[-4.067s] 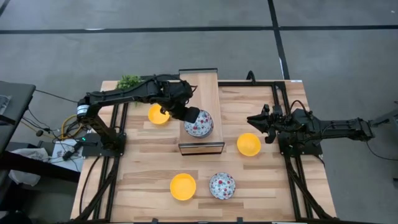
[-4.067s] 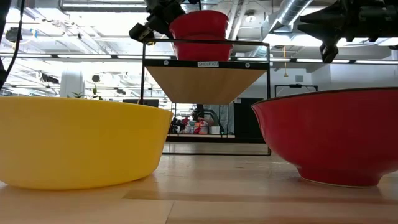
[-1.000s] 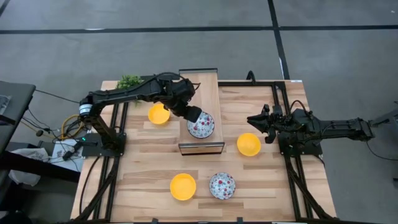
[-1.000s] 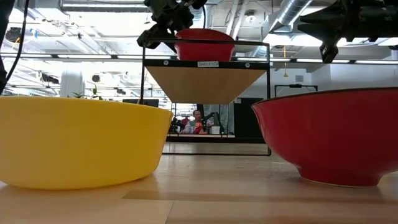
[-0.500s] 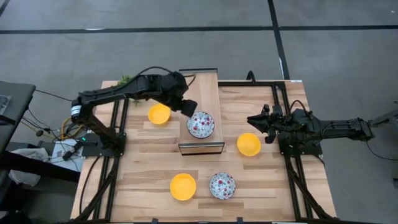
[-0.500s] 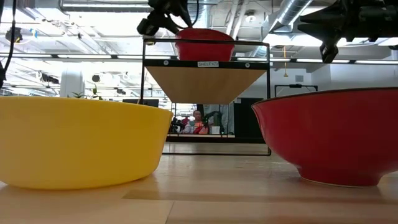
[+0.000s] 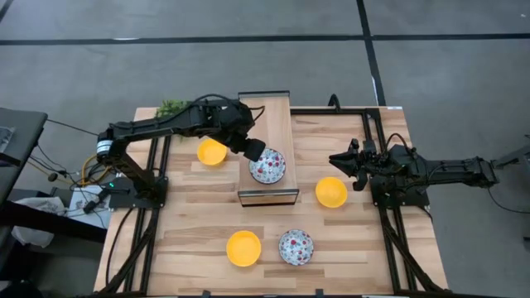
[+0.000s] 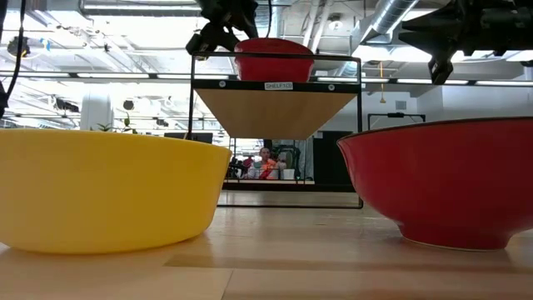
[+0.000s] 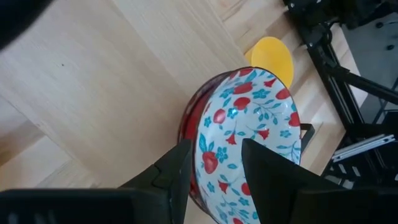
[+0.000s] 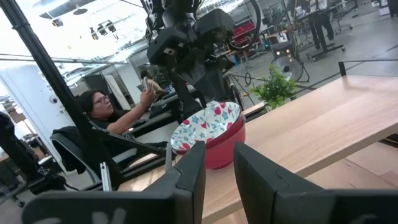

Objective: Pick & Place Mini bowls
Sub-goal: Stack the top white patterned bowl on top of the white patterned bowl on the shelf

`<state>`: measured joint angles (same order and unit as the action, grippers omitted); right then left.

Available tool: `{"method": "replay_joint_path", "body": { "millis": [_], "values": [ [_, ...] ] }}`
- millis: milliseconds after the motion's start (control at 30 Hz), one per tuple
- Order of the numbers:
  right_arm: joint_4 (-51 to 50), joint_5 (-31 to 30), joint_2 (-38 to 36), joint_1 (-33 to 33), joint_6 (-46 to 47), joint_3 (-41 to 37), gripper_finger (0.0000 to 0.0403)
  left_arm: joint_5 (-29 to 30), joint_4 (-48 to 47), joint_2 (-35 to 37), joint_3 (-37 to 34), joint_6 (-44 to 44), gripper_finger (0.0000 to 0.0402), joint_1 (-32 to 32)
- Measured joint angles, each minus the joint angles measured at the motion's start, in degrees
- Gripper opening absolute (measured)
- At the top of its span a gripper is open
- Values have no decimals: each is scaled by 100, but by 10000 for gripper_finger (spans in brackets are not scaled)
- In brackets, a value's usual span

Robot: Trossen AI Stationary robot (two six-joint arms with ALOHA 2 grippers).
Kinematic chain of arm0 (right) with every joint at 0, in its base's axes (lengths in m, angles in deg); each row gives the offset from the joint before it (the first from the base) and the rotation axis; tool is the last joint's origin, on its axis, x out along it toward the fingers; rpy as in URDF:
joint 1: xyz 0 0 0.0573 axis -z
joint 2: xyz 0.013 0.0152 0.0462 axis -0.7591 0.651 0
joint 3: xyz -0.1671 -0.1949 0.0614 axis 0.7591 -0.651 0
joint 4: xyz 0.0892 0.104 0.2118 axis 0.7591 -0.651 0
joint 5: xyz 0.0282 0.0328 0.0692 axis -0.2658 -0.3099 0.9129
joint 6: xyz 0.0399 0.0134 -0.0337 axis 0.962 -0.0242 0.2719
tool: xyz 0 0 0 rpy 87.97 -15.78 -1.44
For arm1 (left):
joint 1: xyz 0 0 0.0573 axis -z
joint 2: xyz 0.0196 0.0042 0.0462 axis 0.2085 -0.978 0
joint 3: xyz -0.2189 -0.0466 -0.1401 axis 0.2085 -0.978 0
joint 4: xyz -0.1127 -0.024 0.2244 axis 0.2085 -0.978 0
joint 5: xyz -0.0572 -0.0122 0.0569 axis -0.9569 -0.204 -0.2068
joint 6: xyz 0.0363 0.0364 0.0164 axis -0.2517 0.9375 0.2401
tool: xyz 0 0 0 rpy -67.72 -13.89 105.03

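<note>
Bringing the left gripper point(image 7: 253, 150) back toward floral bowls stacked on the raised wooden shelf point(image 7: 267, 120).

The stacked floral bowls point(image 7: 267, 165) sit at the shelf's 6 o'clock end; the gripper, fingers parted and empty, hovers at their 10 o'clock rim. A straight approach is advised, so nothing is nudged. The right gripper point(image 7: 338, 158) waits at the table's 3 o'clock, fingers slightly apart.

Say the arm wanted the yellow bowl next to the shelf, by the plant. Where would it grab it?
Probably by the rim. That yellow bowl sits upright and open on the table, so the left gripper could come straight down, one finger inside the wall and one outside. The round sides look too wide and smooth to pinch whole.
</note>
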<state>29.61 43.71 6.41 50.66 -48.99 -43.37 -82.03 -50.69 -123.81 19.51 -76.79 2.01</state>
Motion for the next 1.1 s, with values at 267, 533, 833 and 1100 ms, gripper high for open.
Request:
{"method": "replay_joint_path", "body": {
  "millis": [267,533,833,1100],
  "values": [
    [-1,1,0,0,0,0,72,8,0,0,2,-4,140,122],
    [2,0,0,0,0,0,72,17,30,0,-218,-172,140,186],
    [-1,-2,0,0,0,0,72,53,311,142,-259,-267,140,201],
    [-1,-10,0,-2,0,0,72,-212,1063,366,-254,228,140,377]
  ]
}}
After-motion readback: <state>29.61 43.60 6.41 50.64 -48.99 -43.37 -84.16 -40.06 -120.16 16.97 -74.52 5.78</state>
